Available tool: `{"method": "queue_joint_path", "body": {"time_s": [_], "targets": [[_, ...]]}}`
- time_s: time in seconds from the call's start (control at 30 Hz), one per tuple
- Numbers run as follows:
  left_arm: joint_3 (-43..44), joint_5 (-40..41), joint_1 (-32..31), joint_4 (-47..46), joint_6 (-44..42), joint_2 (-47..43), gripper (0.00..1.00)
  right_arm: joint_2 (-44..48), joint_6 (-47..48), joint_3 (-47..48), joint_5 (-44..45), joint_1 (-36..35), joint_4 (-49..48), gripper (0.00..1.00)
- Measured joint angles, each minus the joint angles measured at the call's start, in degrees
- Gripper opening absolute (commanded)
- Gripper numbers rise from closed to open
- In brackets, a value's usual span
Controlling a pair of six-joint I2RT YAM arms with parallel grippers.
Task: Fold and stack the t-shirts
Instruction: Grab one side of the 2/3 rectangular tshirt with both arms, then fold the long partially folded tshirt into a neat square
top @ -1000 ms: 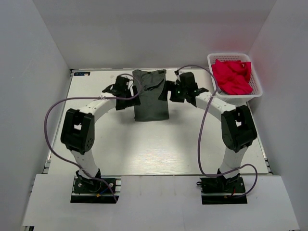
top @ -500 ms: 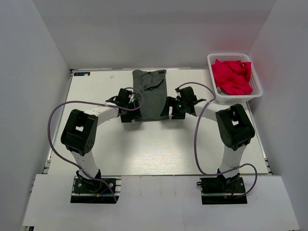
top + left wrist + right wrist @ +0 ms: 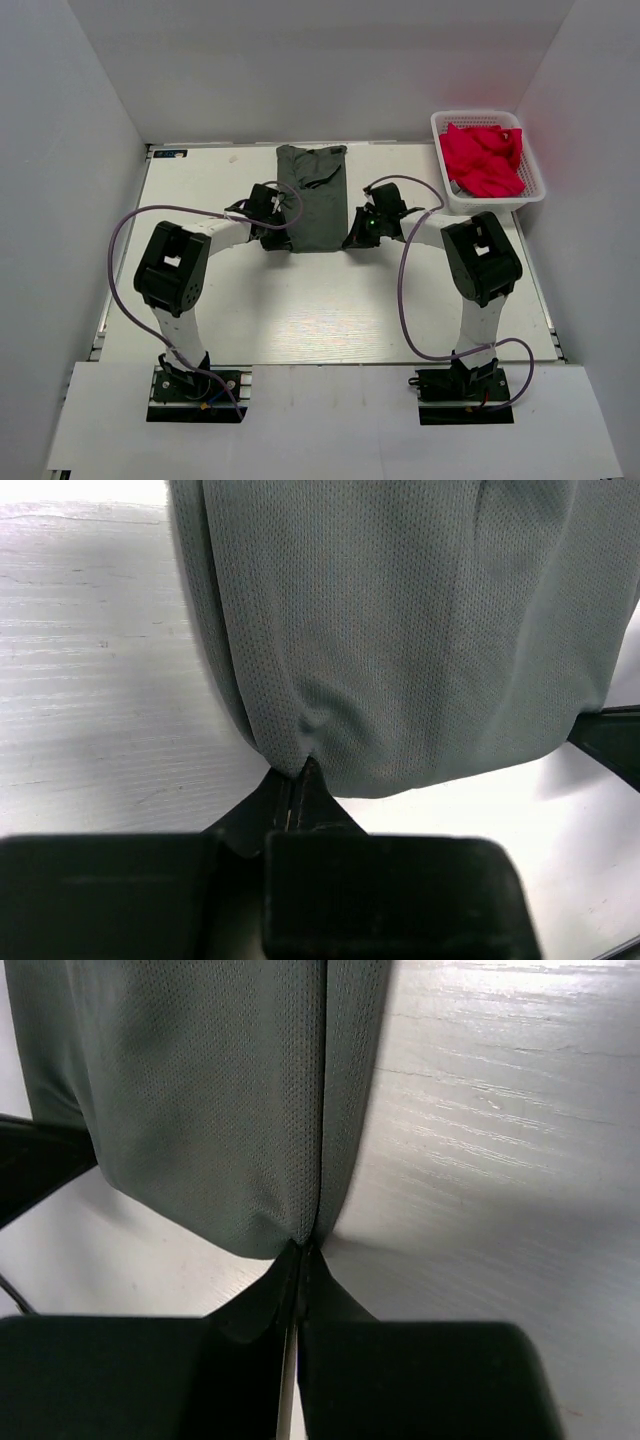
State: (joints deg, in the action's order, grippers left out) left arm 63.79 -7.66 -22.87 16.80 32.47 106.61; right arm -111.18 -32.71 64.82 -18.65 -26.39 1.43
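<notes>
Clenched left gripper and right gripper on the half-folded charcoal t-shirt, hem just ahead — left red-pink t-shirts unfolded in basket beyond the right gripper.

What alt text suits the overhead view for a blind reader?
The left fingers and right fingers pinch the near corners of a folded dark grey t-shirt on a white table. A white basket of red-pink shirts sits far right.
</notes>
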Motion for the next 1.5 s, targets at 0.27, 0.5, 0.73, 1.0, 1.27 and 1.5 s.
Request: {"method": "queue_joint_path", "body": {"time_s": [0.27,0.5,0.73,1.0,1.27,1.5], "targets": [[-6.19,-1.22,-1.01,1.84,-0.33,-6.49,0.00,6.95,1.05,-5.07,0.00,-0.22,2.14,0.00],[-15.17,-8.81,-6.08,9.16,1.29,-23.56,0.00,27.52,3.26,-17.53,-2.95,-1.95,10.34,0.00],[-17.55,-16.22,-9.57,20.22,4.46,-41.42,0.00,43.71,5.18,-20.35,-7.15,-4.26,27.15,0.00],[-16.22,-21.51,-11.23,26.16,6.40,-45.64,0.00,53.22,6.14,-17.90,-9.20,-4.96,37.79,0.00],[-8.72,-18.38,-11.28,29.49,6.29,-43.17,0.00,50.23,6.19,-13.20,-5.73,-4.74,36.70,0.00],[-2.82,-13.31,-10.45,29.81,6.14,-37.57,0.00,44.50,6.19,-5.35,-0.46,-4.04,34.45,0.00]]}}
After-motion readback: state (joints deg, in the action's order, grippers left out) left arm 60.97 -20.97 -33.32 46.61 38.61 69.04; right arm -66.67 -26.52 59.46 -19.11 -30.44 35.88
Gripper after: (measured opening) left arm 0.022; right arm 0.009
